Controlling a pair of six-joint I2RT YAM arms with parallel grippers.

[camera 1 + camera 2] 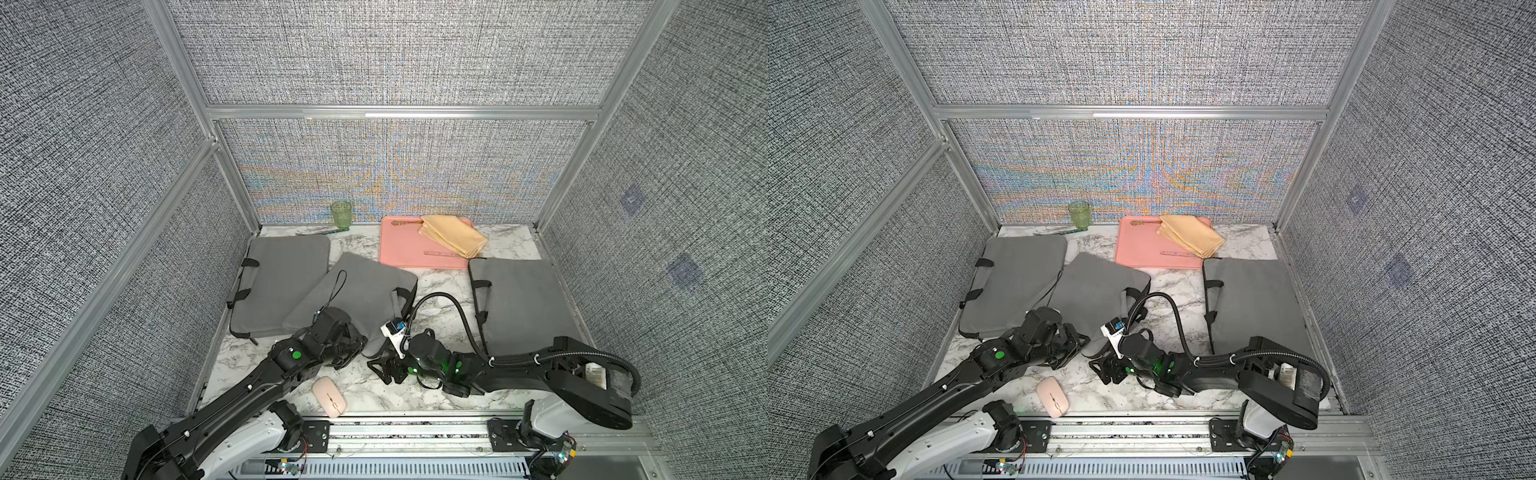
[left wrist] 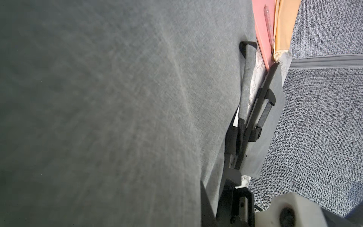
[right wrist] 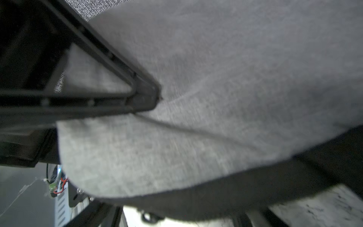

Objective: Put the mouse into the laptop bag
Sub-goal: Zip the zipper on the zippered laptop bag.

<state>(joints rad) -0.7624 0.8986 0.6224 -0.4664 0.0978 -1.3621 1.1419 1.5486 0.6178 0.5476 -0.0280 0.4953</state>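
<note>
A: Mouse sits on the marble table near its front edge, beside the left arm, not in any bag.

B: And the left gripper?

A: Clamped on the near corner of the middle laptop bag (fingertips buried in grey cloth in its wrist view, so the pinch itself is hidden).

B: Right gripper?

A: Jaws apart just off that same corner. One finger presses the blurred fabric, and the other is cut off at the frame edge.

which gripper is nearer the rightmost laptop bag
Right. The right gripper is at a corner of the middle laptop bag, bare marble tabletop between it and the rightmost laptop bag; the left gripper is farther, across that corner.
</note>
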